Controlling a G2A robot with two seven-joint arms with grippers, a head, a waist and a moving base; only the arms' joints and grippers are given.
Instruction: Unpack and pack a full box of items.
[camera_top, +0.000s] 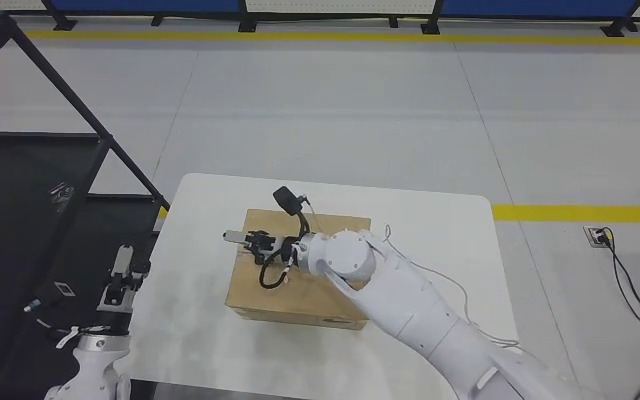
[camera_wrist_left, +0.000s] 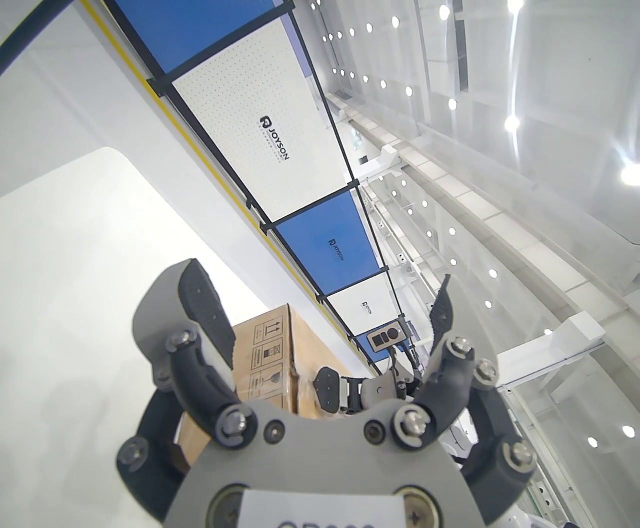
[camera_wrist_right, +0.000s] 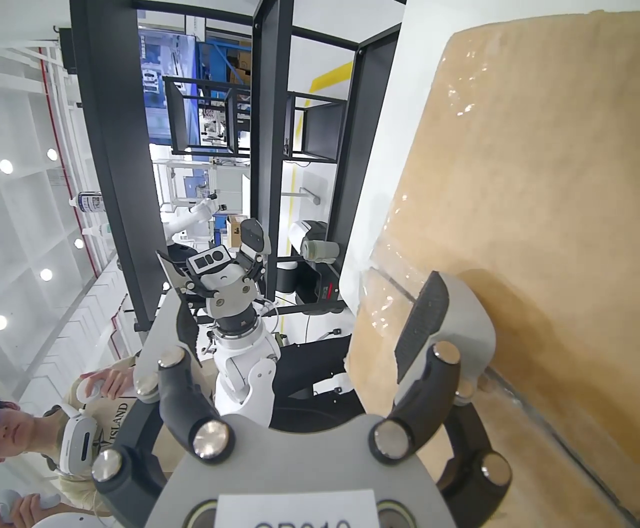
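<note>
Closed cardboard box (camera_top: 255, 292) sits mid worktop (camera_top: 440, 250), top seam taped. Right gripper (camera_wrist_right: 305, 310) spread wide over box top, holding nothing, one finger right by seam. Left gripper (camera_wrist_left: 320, 290) wide open, empty, beside worktop edge, well apart from box.

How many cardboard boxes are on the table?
1. The cardboard box sits closed near the middle of the white table, with the right gripper at its taped top; its contents are hidden.

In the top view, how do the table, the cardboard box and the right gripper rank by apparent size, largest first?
1. table
2. cardboard box
3. right gripper, smallest, though it is nearer the camera.
</note>
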